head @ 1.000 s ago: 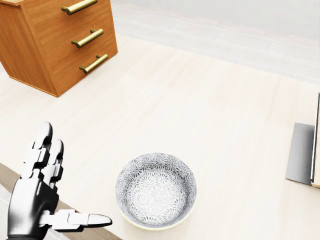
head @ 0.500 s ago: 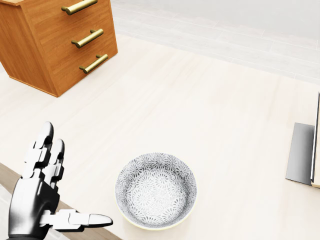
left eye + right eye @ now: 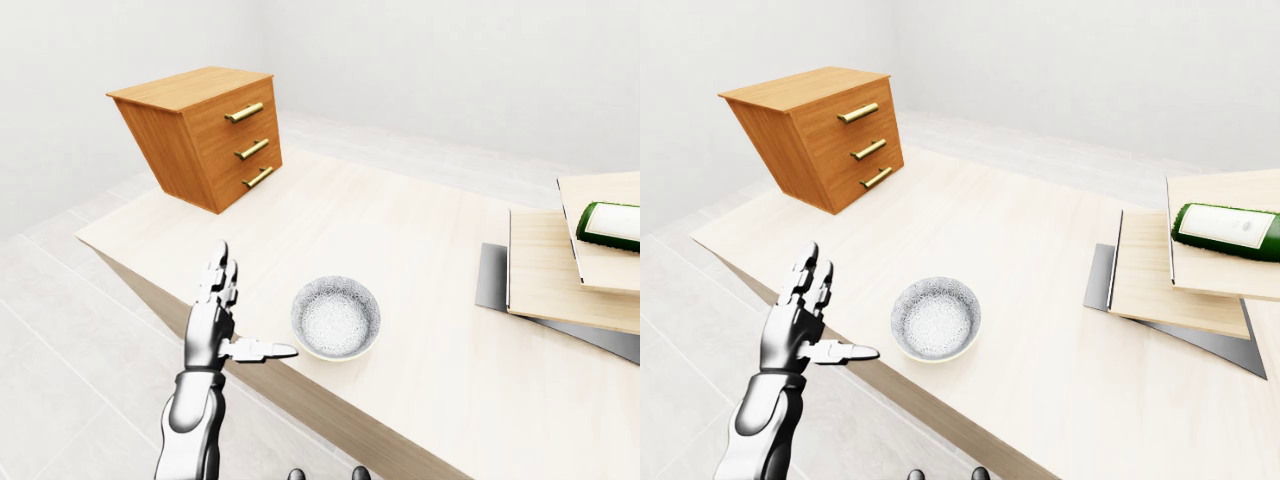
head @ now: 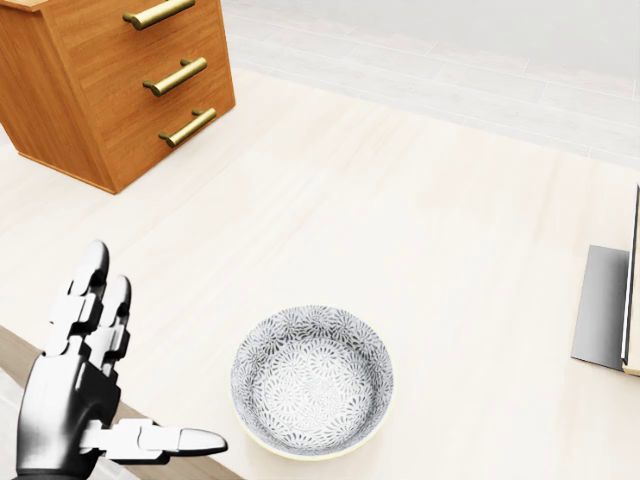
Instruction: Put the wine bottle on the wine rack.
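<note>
Pale wooden table (image 3: 400,230), three-drawer chest (image 3: 205,132) on its far-left corner, stacked boards (image 3: 1200,270) at its right edge, green wine bottle (image 3: 1230,228) lying on them, patterned bowl (image 4: 312,380) near its lower edge, left hand (image 4: 85,385) left of the bowl, fingers splayed, empty.

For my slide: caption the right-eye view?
Open left hand beside patterned bowl; green wine bottle lying on stacked boards.

Patterned bowl (image 3: 935,320) on table (image 3: 1040,270); left hand (image 3: 800,320) open just left of bowl; wine bottle (image 3: 1228,227) lying far right of bowl, on stacked boards (image 3: 1170,275)
</note>
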Available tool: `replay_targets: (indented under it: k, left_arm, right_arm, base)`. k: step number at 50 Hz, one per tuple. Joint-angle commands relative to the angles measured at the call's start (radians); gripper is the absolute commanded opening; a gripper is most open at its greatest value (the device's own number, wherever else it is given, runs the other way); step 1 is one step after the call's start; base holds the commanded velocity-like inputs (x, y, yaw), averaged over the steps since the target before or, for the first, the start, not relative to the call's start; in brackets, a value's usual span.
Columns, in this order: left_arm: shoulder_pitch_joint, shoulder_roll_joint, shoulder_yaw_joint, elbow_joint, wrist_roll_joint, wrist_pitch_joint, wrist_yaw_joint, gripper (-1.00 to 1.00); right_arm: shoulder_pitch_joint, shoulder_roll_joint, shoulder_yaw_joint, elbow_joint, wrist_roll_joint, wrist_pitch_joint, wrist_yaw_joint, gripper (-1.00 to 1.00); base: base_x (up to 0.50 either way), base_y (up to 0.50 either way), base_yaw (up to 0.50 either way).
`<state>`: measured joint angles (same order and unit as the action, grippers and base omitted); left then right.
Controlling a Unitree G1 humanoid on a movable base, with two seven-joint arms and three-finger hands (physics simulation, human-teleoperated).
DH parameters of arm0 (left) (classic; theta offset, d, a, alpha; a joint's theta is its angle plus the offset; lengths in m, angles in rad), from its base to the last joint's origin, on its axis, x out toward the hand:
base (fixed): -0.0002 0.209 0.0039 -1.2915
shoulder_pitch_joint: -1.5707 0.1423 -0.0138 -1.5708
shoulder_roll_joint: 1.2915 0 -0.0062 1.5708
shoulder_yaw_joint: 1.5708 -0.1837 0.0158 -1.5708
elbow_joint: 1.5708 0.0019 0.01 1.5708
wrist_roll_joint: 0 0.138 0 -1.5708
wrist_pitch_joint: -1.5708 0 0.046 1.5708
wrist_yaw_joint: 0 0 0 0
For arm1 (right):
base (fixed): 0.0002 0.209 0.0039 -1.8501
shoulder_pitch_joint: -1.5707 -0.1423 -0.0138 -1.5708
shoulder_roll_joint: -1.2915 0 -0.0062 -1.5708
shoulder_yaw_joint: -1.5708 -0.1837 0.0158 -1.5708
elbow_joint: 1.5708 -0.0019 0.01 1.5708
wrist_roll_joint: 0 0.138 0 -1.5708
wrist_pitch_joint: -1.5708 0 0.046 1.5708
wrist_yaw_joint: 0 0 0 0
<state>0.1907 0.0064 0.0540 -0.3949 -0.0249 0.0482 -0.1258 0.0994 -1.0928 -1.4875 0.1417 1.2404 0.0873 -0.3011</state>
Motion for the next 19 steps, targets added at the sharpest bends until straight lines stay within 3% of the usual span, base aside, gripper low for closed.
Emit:
replay_targets:
  k: [1, 7, 12, 19]
  left_arm:
    - [0.001, 0.001, -0.005, -0.015, 0.001, 0.010, -0.003, 1.00]
    - [-0.006, 0.000, -0.009, -0.013, 0.003, 0.013, -0.002, 1.00]
    - [-0.008, -0.001, -0.017, -0.030, 0.007, 0.028, -0.001, 1.00]
    - [-0.009, -0.002, -0.026, -0.028, 0.011, 0.026, 0.001, 1.00]
  right_arm:
    - [-0.116, 0.010, -0.011, -0.244, 0.094, 0.000, -0.151, 1.00]
    - [-0.126, -0.030, -0.045, -0.277, 0.200, 0.000, -0.223, 1.00]
    - [-0.108, -0.069, -0.083, -0.304, 0.281, 0.000, -0.223, 1.00]
    - [-0.092, -0.094, -0.083, -0.341, 0.384, 0.000, -0.223, 1.00]
  base:
    - [0.00, 0.00, 0.00]
    - [0.00, 0.00, 0.00]
    - [0.00, 0.00, 0.00]
    - [0.00, 0.00, 0.00]
